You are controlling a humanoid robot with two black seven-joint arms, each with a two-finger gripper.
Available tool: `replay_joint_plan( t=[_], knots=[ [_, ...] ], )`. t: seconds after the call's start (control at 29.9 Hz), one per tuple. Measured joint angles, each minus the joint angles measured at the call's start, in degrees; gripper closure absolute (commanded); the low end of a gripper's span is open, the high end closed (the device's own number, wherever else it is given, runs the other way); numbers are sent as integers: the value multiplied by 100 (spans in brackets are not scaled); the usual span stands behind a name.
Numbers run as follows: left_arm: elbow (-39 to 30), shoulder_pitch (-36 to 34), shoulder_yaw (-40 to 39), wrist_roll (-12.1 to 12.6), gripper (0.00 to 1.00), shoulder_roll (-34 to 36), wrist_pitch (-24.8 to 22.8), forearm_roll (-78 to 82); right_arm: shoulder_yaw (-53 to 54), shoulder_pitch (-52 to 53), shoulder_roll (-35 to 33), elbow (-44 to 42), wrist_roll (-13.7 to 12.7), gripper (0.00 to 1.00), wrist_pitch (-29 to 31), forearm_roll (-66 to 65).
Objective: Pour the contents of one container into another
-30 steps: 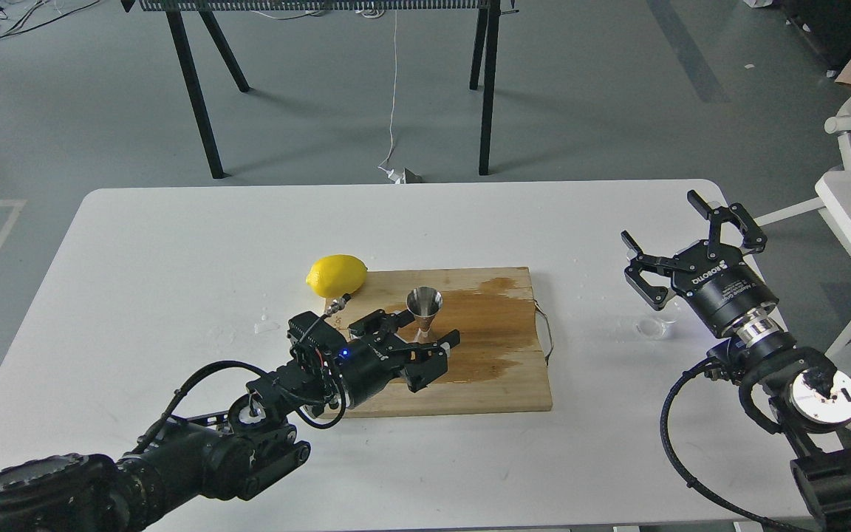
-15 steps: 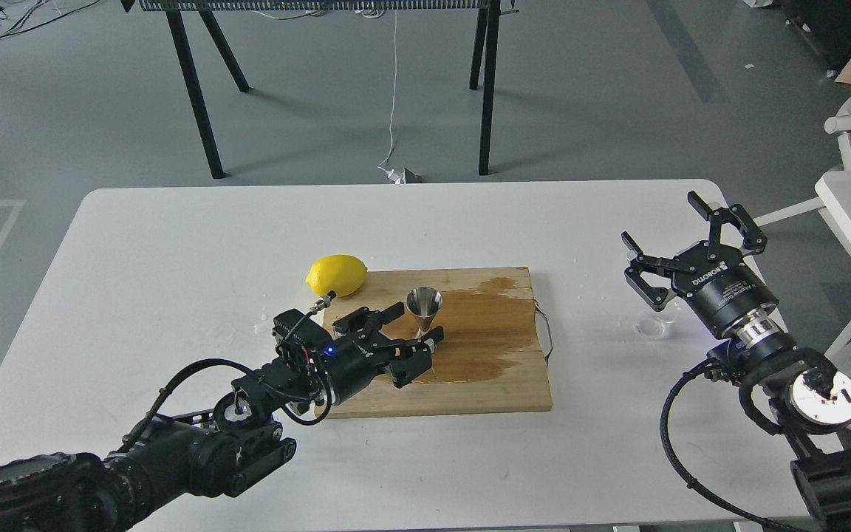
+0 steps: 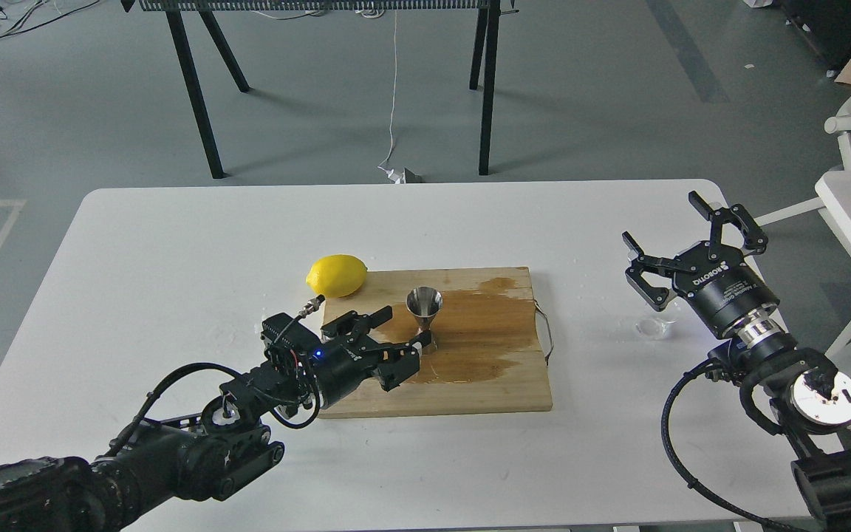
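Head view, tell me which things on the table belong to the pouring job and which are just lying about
Part of the job:
- clear glass cup, on the table by the right gripper
- steel jigger, upright on the board, by the left gripper

Just lying about:
- lemon, at the board's far left corner
- wooden cutting board, wet-stained

I'm looking at two black arms. My left arm (image 3: 174,458) is showing thick rounded joints, looped black cables, a small blue light glowing on the wrist body and a thin silver-tipped cable plug sticking out behind it. My right arm (image 3: 787,369) is carrying white ROBOTIQ lettering on its gripper (image 3: 691,240) body, a silver metal ring below, a round pale cap and a looping black cable.
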Motion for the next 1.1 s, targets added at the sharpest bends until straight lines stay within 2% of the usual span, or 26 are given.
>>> replay_joint_plan(
  t=[0.3, 0.47, 0.64, 0.74, 0.84, 0.97, 1.1],
  knots=[
    [-85, 139, -3, 0, 13, 147, 0, 7, 0, -1, 0, 0, 0, 2, 0, -3],
    [-678, 287, -78, -1, 13, 550, 0, -75, 14, -10, 0, 0, 7, 2, 0, 1],
    [-1486, 361, -142, -1, 13, 1147, -54, -1017, 103, -34, 0, 14, 27, 2, 0, 16],
    [-1949, 306, -193, -1, 12, 1582, -624, -1763, 173, -36, 5, 18, 27, 2, 0, 28],
    [-2335, 283, -455, 0, 12, 1960, -1445, -2428, 194, -37, 9, 21, 27, 2, 0, 55],
    [-2533, 277, -1145, 0, 12, 2240, -2912, -3139, 252, -39, 30, 16, 27, 2, 0, 104],
    [-2509, 307, -1879, 0, 10, 2369, -4577, -4019, 370, -53, 51, 10, 7, 2, 0, 390]
  ],
)
